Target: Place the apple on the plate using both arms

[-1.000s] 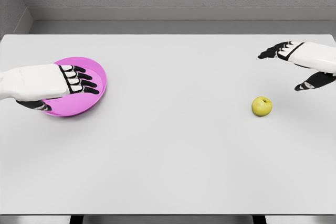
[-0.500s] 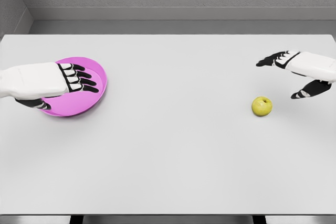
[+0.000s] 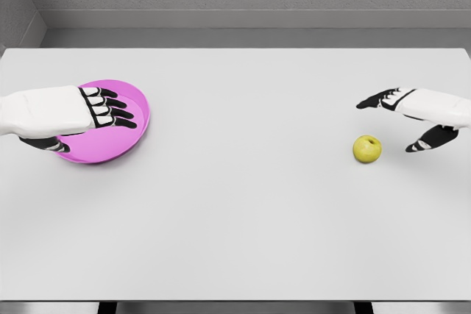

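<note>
A yellow-green apple (image 3: 366, 148) stands on the white table at the right. My right hand (image 3: 394, 121) hovers just right of and above it, fingers spread wide, thumb low and fingers high, not touching the apple. At the left lies a pink plate (image 3: 140, 126). My left hand (image 3: 99, 112) is stretched flat over the plate's left half with its fingers extended, and its thumb reaches under the near rim. Whether that hand grips the rim is unclear.
The white table (image 3: 243, 204) fills the view, with its front edge along the bottom. A grey wall runs behind the table's far edge.
My right hand has dropped and shifted slightly left, closer to the apple. The left hand, plate and apple have stayed about where they were.
</note>
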`<state>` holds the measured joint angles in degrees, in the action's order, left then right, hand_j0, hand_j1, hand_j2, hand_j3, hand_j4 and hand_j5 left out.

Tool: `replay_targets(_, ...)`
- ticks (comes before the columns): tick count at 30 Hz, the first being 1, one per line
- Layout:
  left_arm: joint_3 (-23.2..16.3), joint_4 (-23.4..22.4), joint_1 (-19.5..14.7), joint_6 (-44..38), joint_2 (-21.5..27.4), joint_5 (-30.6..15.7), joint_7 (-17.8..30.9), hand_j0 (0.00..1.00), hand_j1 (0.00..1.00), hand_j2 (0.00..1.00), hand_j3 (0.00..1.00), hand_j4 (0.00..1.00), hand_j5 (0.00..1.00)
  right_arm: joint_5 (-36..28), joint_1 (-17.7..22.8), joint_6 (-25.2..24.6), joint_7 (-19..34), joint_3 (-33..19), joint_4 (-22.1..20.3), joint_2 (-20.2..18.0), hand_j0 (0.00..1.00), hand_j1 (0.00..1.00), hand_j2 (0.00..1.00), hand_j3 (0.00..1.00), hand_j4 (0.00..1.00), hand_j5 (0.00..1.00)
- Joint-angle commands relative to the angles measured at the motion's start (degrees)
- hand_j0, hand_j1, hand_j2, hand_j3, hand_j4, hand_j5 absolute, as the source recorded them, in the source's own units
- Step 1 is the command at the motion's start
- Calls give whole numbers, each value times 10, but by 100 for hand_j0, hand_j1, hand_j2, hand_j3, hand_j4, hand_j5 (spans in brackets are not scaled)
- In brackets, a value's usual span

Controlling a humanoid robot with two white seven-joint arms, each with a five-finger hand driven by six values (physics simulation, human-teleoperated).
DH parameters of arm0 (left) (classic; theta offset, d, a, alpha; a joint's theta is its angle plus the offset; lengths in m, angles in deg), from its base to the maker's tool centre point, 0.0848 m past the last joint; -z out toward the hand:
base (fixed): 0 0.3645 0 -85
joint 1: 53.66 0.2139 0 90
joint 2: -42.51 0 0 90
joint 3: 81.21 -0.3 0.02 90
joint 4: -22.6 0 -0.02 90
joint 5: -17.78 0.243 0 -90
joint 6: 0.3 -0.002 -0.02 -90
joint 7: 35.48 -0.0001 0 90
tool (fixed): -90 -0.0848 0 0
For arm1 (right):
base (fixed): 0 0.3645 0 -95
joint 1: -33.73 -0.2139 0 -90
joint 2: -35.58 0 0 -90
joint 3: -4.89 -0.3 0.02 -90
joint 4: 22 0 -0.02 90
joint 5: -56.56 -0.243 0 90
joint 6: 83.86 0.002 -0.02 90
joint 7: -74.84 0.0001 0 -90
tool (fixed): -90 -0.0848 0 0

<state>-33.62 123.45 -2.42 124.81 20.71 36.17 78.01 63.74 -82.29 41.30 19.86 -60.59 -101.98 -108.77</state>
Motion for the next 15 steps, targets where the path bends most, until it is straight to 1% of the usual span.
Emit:
replay_targets(1, 0, 0, 0, -1, 0, -3, 0, 100, 100, 100, 100, 100, 100, -2, 1, -2, 0, 8, 1, 1, 100, 100, 100, 100, 100, 100)
replay_targets(5, 0, 0, 0, -1, 0, -3, 0, 100, 100, 100, 100, 100, 100, -3, 0, -2, 0, 8, 0, 15, 100, 100, 100, 100, 100, 100)
replay_targets(11, 0, 0, 0, -1, 1, -3, 0, 100, 100, 100, 100, 100, 100, -8, 2, -2, 0, 15, 3, 16, 100, 100, 100, 100, 100, 100)
replay_targets(15, 1, 0, 0, -1, 1, -2, 0, 100, 100, 100, 100, 100, 100, -23, 1, -2, 0, 31, 32, 28, 100, 100, 100, 100, 100, 100)
